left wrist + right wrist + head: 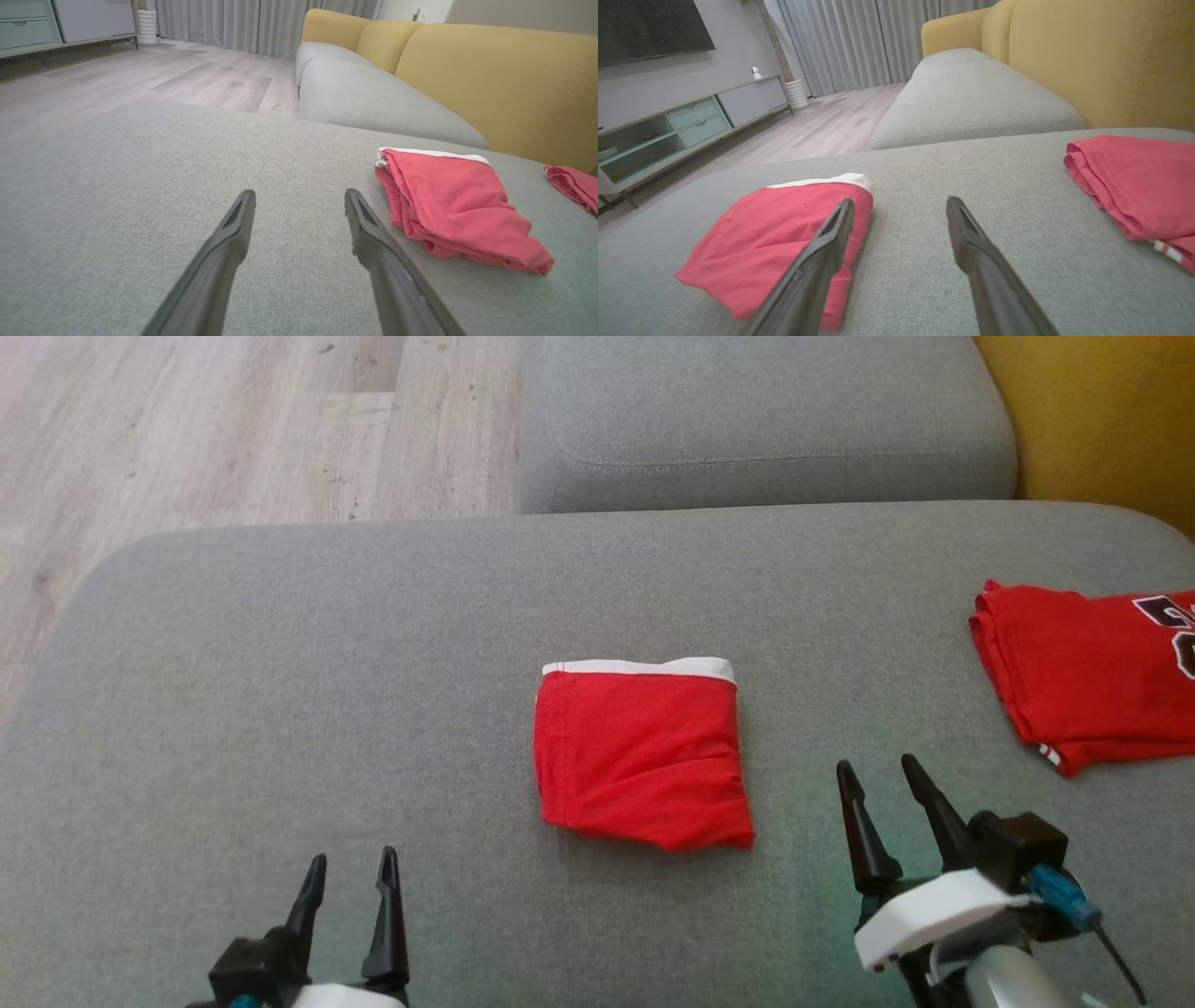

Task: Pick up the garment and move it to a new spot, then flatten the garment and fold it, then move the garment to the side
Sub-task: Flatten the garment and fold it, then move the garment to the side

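Garment [642,761]: red knit, folded to a rough square, white waistband along the far edge. It lies flat mid-cushion [280,709] on grey woven fabric.

The left wrist view shows its stacked layers along one side; the head view does not. The right wrist view adds a low cabinet [668,126] and curtains [840,42].

A red jersey [1092,672] lies well apart at the right. Left gripper [354,855] and right gripper [877,763]: fingers spread, empty, apart from the cloth.

Bare cushion all round the garment. The rounded left edge drops to wood floor [187,429].
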Tool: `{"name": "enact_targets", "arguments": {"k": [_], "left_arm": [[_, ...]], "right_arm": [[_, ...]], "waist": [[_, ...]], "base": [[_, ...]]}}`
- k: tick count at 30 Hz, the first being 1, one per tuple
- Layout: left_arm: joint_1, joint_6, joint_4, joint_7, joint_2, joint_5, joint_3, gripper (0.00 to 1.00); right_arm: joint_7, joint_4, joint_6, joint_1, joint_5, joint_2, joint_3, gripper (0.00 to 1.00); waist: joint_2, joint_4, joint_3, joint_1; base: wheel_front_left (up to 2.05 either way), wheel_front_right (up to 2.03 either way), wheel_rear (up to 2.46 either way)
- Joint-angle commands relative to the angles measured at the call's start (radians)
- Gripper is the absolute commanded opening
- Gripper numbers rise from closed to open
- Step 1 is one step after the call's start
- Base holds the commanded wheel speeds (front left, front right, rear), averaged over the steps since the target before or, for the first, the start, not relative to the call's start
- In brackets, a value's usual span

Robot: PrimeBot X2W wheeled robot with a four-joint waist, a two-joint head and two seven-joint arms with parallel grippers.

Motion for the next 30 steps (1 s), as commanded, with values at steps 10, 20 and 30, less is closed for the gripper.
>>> {"name": "enact_targets", "arguments": {"k": [10, 20, 30], "left_arm": [[-0.024, -0.026, -0.004, -0.012, -0.009, 0.04, 0.074, 1.0], [-0.021, -0.034, 0.002, -0.013, -0.016, 0.051, 0.084, 1.0], [-0.026, -0.043, 0.012, -0.013, -0.024, 0.058, 0.086, 1.0]], "right_arm": [[0.052, -0.146, 0.003, 0.037, 0.008, 0.005, 0.022, 1.0], [0.074, -0.171, 0.003, 0.053, 0.007, 0.005, 0.017, 1.0], [0.088, -0.177, 0.003, 0.056, -0.001, 0.005, 0.015, 1.0]], "waist": [[0.0, 0.001, 0.002, 0.0001], [0.0, 0.003, 0.002, 0.0001], [0.0, 0.011, 0.01, 0.0001]], "base": [[0.0, 0.0, 0.0], [0.0, 0.0, 0.0], [0.0, 0.0, 0.0]]}}
